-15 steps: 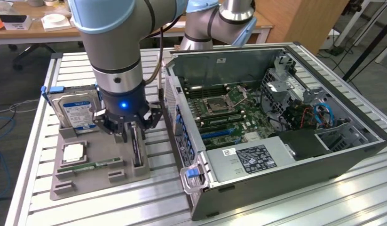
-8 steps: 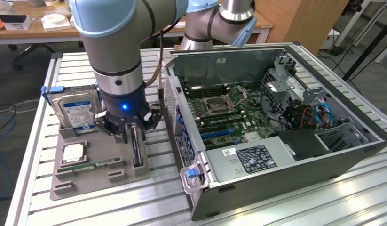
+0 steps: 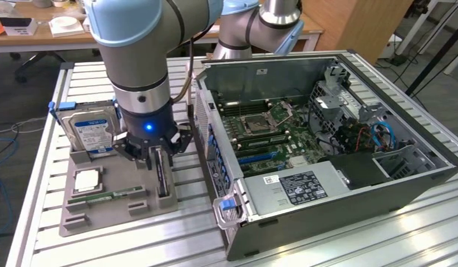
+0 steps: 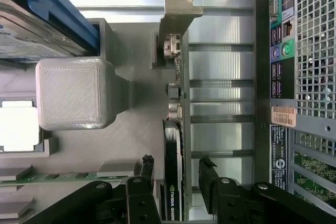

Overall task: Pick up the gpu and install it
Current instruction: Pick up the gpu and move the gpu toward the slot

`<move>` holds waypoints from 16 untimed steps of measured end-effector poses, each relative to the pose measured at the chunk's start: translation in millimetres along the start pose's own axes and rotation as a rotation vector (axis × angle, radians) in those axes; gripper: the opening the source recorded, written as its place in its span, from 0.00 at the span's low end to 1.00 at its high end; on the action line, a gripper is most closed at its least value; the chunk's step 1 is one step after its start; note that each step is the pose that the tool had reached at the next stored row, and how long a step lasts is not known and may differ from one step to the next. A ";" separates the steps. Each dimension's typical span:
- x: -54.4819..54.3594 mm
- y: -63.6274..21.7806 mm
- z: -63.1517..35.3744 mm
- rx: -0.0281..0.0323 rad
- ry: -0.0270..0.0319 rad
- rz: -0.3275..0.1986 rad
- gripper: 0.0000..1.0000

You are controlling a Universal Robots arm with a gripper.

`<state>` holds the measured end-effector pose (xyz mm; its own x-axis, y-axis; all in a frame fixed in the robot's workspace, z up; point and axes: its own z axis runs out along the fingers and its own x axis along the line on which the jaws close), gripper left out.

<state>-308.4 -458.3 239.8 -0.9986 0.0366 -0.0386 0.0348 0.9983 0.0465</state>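
The gpu [image 3: 163,173] is a thin dark card standing on edge in a slot of the grey holder tray [image 3: 117,216], beside the open computer case [image 3: 318,208]. My gripper [image 3: 157,161] is lowered over it and open, one finger on each side. In the wrist view the gpu [image 4: 173,177] runs between the fingers [image 4: 147,165], with a small gap on both sides, and its silvery bracket [image 4: 178,14] is at the far end. My gripper [image 4: 177,164] straddles the card's dark end without touching it.
A silver hard drive [image 3: 91,130] with a blue-white label stands in the tray at the exterior view's left. A processor [image 3: 88,181] and a green memory stick [image 3: 106,196] lie in front of it. The case's rear panel [image 4: 294,77] is close beside the card. The motherboard [image 3: 266,133] lies exposed inside.
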 end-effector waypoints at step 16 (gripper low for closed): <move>1.4 5.6 3.1 0.0001 0.0001 0.000 0.47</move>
<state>-309.5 -452.4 236.9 -0.9986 0.0366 -0.0386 0.0348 0.9983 0.0464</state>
